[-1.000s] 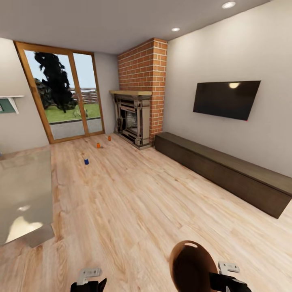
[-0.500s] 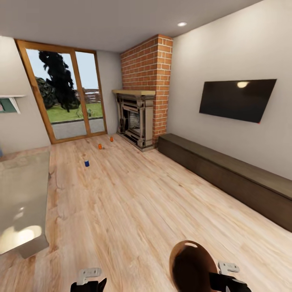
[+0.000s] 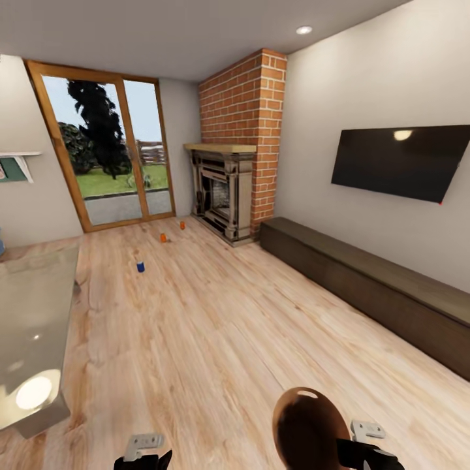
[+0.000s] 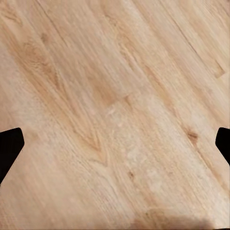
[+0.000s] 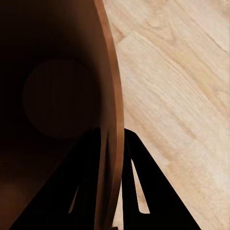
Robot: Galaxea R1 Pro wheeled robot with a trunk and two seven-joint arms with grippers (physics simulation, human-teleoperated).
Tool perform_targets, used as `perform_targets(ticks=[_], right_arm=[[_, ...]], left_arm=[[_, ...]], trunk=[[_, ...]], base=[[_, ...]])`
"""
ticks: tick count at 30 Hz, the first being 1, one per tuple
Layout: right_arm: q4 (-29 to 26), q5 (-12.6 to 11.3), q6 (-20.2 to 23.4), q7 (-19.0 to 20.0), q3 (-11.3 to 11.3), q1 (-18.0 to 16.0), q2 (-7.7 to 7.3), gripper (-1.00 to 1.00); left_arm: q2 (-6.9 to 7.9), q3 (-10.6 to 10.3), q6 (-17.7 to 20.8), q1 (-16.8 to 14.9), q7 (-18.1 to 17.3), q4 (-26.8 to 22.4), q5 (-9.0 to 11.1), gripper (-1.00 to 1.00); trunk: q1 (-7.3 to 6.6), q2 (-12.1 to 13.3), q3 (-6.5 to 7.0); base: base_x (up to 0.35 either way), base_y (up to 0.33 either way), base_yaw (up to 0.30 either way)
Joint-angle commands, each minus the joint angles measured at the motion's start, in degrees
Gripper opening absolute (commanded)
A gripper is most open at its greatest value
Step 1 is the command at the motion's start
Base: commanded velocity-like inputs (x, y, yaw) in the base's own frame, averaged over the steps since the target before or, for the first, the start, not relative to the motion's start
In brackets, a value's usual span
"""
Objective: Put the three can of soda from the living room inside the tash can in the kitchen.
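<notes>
Meanwhile, risk: tash can [image 3: 307,427] slipping off the right gripper [image 5: 111,143], whose fingers pinch only its thin rim, one inside, one outside; a jolt while driving could tip it. Right arm low, bin held near the floor [image 3: 215,339]. Left gripper [image 4: 115,143] points down at bare planks, jaws wide, empty. Blue can [image 3: 140,266] and two orange cans [image 3: 163,237] stand far ahead by the glass doors [image 3: 108,156]

left hand [image 3: 145,457]: black, grey bracket | right hand [image 3: 365,450]: black, grey bracket
</notes>
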Motion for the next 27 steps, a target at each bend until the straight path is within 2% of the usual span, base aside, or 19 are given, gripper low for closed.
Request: perform_targets(ticks=[1, 7, 12, 27], right_arm=[[-0.06, -0.39, 0.00, 0.41, -0.02, -0.03, 0.01, -1.00], [-0.06, -0.39, 0.00, 0.41, -0.02, -0.03, 0.01, -1.00], [-0.06, -0.39, 0.00, 0.41, -0.02, -0.03, 0.01, -1.00], [-0.06, -0.39, 0.00, 0.41, -0.02, -0.03, 0.01, -1.00]], left_arm=[[0.00, -0.17, -0.01, 0.00, 0.00, 0.03, 0.00, 1.00], [0.00, -1.60, -0.19, 0.01, 0.04, 0.48, -0.03, 1.00], [0.00, -1.90, -0.27, 0.00, 0.08, 0.70, -0.02, 1.00], [-0.05, -2.01, -0.29, 0.00, 0.09, 1.03, 0.00, 1.00]], trunk=[[0.00, 0.00, -0.01], [0.00, 0.00, -0.25], [0.00, 0.00, -0.42], [0.00, 0.00, -0.48]], base=[[0.343, 0.000, 0.082], [0.343, 0.000, 0.148], [0.343, 0.000, 0.133], [0.343, 0.000, 0.015]])
